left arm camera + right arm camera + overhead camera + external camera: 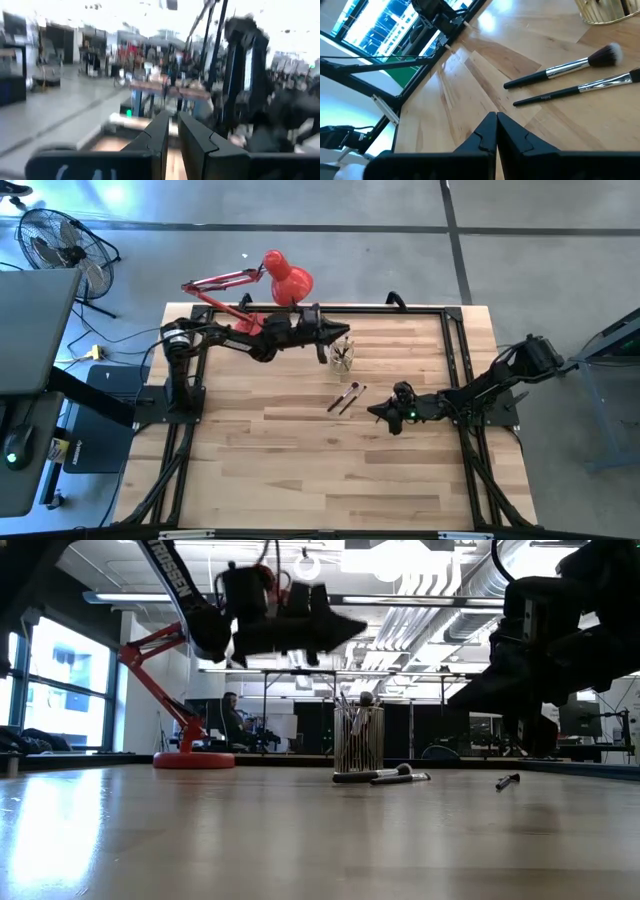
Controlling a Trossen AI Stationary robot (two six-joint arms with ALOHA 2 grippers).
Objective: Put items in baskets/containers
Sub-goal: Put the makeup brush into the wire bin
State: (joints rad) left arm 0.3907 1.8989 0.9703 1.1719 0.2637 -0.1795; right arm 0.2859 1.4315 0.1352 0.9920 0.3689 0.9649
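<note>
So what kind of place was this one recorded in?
Probably an open lab or workshop: exposed ceiling ducts, a floor fan on bare concrete, and a person seated at desks beyond the wooden table.

Even, bright indoor light falls on the pale wooden table [300, 470] in the overhead view, with only soft shadows. In the table-level view the ceiling lights [420, 580] glare at twelve o'clock, leaving the arms as dark silhouettes and the near tabletop out of focus. The left wrist view is heavily motion-blurred and washed out at twelve o'clock. The right wrist view is sharp, with window glare at ten o'clock.
</note>
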